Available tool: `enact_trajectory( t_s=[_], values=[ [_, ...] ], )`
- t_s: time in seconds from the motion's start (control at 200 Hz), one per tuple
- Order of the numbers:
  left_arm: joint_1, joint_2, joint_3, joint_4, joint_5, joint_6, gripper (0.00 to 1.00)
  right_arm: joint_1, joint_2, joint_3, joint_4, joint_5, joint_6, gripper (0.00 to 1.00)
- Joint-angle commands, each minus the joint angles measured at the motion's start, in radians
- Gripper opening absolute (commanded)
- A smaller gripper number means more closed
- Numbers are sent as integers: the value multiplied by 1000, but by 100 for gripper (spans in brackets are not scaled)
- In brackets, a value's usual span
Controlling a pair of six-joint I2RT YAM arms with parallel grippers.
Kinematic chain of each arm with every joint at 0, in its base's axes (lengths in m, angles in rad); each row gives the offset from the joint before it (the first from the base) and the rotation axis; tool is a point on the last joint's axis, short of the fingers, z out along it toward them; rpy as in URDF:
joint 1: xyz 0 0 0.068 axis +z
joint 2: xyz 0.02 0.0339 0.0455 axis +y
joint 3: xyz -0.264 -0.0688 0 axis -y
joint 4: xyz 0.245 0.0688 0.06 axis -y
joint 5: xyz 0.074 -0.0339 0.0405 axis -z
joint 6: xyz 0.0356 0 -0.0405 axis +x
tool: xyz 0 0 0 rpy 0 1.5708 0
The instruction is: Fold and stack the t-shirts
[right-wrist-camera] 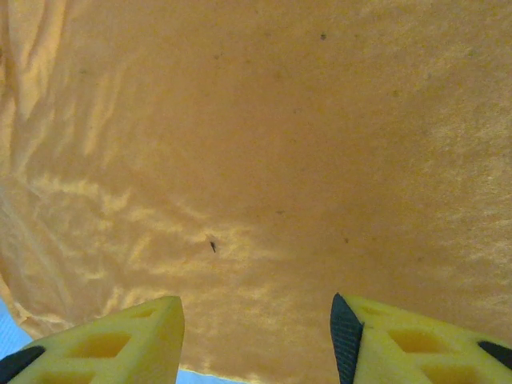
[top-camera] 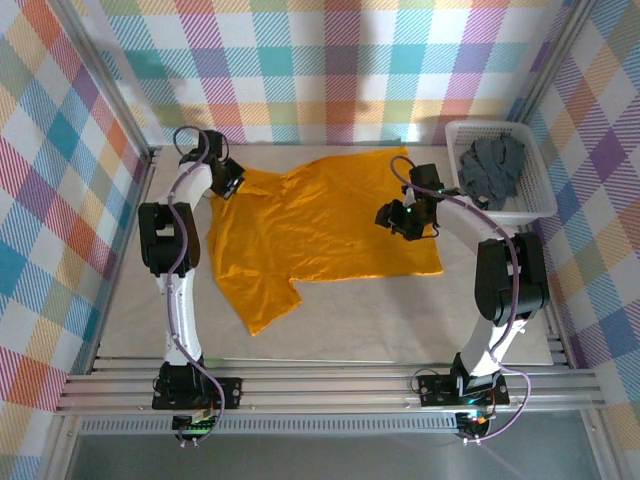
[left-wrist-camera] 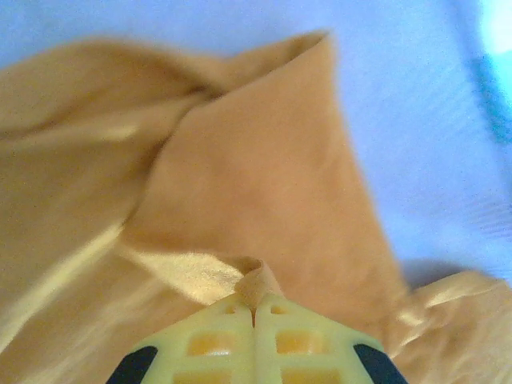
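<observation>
The left pincer (left-wrist-camera: 254, 314) pinches a fold of the orange shirt (top-camera: 310, 225); the right pincer (right-wrist-camera: 256, 318) hangs spread over it. Best it grips too, then both fold evenly.

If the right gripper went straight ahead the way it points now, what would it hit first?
The orange t-shirt, most likely: the open right gripper faces its spread cloth, though the gap is hard to judge.
</observation>
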Motion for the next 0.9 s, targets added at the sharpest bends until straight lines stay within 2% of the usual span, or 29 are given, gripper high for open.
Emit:
enact_trajectory(
  t_s=[0.0,0.23,0.375,0.39,0.405,0.415,0.44,0.465,0.48,0.505,0.69,0.76,0.815,0.895],
  values=[
    [13,56,131,133,28,-44,0,8,-30,1,-1,-26,13,52],
    [16,321,526,254,55,-174,0,8,-26,37,-15,-47,16,52],
    [16,506,713,455,96,-337,0,9,-10,61,-23,-74,15,52],
    [17,520,721,471,100,-351,8,9,-7,63,-25,-75,13,52],
    [18,529,726,485,104,-361,23,9,-7,65,-26,-75,12,53],
    [18,535,728,497,107,-365,29,9,-5,66,-27,-75,11,53],
    [18,545,736,506,114,-372,56,9,-3,66,-28,-77,11,53],
    [18,548,739,502,122,-373,71,9,-4,66,-29,-79,10,53],
    [18,545,739,497,126,-368,77,9,-3,66,-29,-81,10,53],
    [17,538,739,482,132,-351,81,9,-2,65,-27,-83,11,53],
    [3,365,638,357,143,-193,82,11,-20,35,-25,-70,13,53],
    [-4,259,552,275,103,-130,80,11,-33,16,-27,-63,15,53],
    [-6,177,493,131,64,-87,77,11,-50,-5,-33,-43,16,53],
    [-26,18,325,3,-17,1,72,5,-95,-46,-52,-6,22,52]
  ],
)
